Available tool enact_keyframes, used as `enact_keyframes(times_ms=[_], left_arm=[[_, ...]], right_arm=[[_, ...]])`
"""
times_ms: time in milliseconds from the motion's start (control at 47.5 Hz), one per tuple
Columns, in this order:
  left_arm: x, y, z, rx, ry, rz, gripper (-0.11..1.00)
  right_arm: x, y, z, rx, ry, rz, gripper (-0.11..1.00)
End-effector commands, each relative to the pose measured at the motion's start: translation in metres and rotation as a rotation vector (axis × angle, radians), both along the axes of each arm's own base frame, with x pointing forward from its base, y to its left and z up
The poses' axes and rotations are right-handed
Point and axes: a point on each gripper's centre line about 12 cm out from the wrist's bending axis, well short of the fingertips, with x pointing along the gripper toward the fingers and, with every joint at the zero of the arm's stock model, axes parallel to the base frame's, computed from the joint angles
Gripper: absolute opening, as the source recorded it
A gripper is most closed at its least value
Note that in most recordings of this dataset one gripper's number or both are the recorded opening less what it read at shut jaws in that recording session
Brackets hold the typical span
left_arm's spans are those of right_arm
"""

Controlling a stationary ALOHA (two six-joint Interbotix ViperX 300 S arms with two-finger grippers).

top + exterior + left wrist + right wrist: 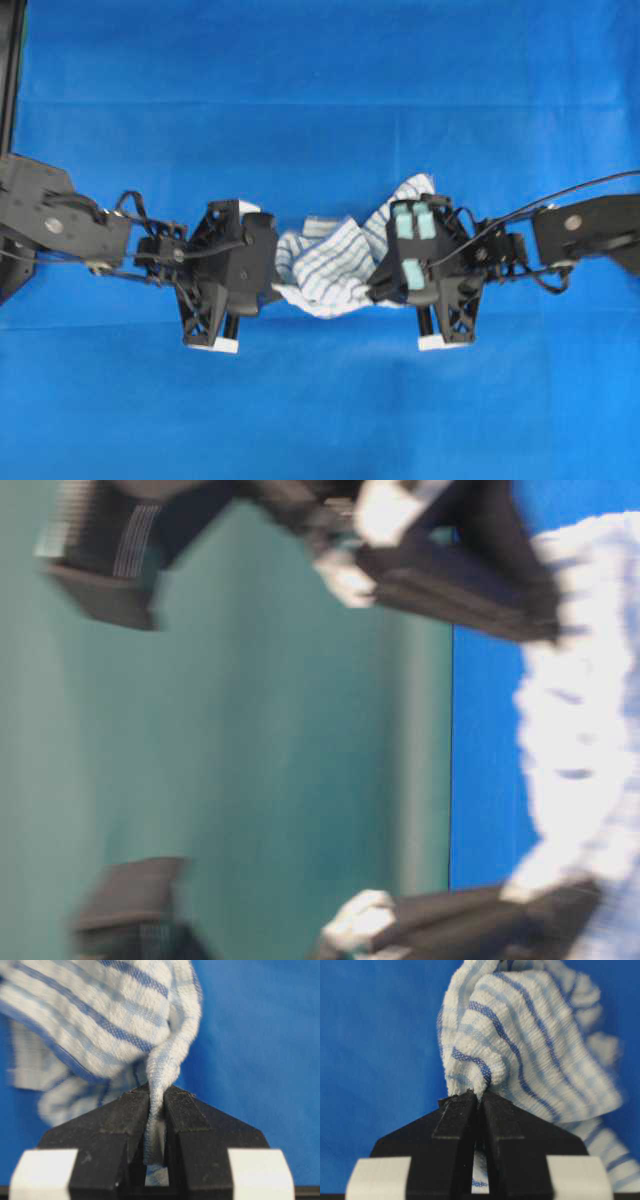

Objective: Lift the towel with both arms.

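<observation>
Overhead view, left to right: left gripper (262, 285), jaws clamped on one towel edge; striped towel (330, 262) bunched between the arms, long axis running left–right over the blue tablecloth (320, 90); right gripper (385, 282), jaws clamped on the opposite edge. Both grasps appear made; whether the towel is clear of the cloth cannot be told

The towel (325, 265), white with thin blue stripes, hangs crumpled between the left gripper (156, 1097) and right gripper (479, 1095), each pinching one bunched edge.
</observation>
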Motion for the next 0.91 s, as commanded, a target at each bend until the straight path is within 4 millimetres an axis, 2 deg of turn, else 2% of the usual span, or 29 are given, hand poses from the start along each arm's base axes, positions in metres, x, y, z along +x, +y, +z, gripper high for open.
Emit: enact_keyframes(times_ms=[0, 274, 485, 695, 885], left_arm=[[0.002, 0.006, 0.035, -0.01, -0.067, 0.016, 0.03], [-0.018, 0.035, 0.102, -0.014, -0.151, 0.089, 0.03], [-0.036, 0.056, 0.145, -0.012, -0.226, 0.147, 0.03], [-0.046, 0.066, 0.186, -0.008, -0.326, 0.176, 0.03], [-0.054, 0.073, 0.218, -0.006, -0.389, 0.199, 0.03]], right_arm=[[0.001, -0.008, 0.041, 0.011, -0.073, -0.021, 0.05], [-0.008, -0.033, 0.102, 0.006, -0.092, -0.081, 0.05], [-0.015, -0.051, 0.153, -0.017, -0.143, -0.12, 0.05], [-0.024, -0.063, 0.2, -0.055, -0.2, -0.143, 0.05], [-0.028, -0.067, 0.233, -0.078, -0.236, -0.152, 0.05]])
